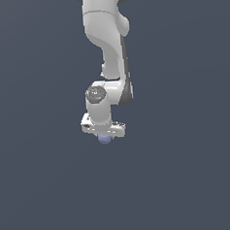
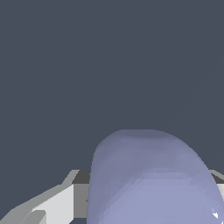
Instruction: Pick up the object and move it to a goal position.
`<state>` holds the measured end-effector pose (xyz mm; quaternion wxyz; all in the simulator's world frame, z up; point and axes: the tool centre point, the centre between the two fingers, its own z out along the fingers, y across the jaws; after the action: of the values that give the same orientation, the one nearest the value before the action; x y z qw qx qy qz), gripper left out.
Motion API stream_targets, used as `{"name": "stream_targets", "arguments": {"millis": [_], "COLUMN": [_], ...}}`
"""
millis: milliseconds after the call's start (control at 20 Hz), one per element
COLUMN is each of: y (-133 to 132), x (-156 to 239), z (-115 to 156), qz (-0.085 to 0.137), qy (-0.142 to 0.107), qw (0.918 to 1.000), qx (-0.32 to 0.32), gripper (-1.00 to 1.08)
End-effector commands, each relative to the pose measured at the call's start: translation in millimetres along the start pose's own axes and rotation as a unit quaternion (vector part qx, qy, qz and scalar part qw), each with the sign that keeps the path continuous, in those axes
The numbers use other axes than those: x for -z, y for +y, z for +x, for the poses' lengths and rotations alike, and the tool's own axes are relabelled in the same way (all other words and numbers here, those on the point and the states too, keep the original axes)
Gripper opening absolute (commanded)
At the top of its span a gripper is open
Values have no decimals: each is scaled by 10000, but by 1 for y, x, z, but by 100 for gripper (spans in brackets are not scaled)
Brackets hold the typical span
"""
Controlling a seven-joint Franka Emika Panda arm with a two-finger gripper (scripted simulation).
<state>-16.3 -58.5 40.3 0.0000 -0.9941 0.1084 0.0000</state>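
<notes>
White gripper (image 1: 104, 135) is pinching the periwinkle-blue ball (image 1: 105, 139), which is poking out just below the hand and filling the wrist view.

Plain dark slate-grey surface (image 1: 44, 190), uniform, unmarked.

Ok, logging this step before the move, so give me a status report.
Pincer low, right over the blue ball. Ball fills the wrist view between the fingers; whether it is clamped is unclear. Nothing else in view around it.
</notes>
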Motion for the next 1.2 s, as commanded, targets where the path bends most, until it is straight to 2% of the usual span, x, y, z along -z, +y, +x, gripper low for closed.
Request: {"name": "stream_targets", "arguments": {"millis": [0,500,1150], "y": [0,-3,-11], "x": [2,43,152], "z": [1,19,70], "qz": [1,1,-2], "qy": [2,2,2], "qw": [10000,10000,10000], "qx": [0,0,-1], "gripper": [-100,-100,-100]}}
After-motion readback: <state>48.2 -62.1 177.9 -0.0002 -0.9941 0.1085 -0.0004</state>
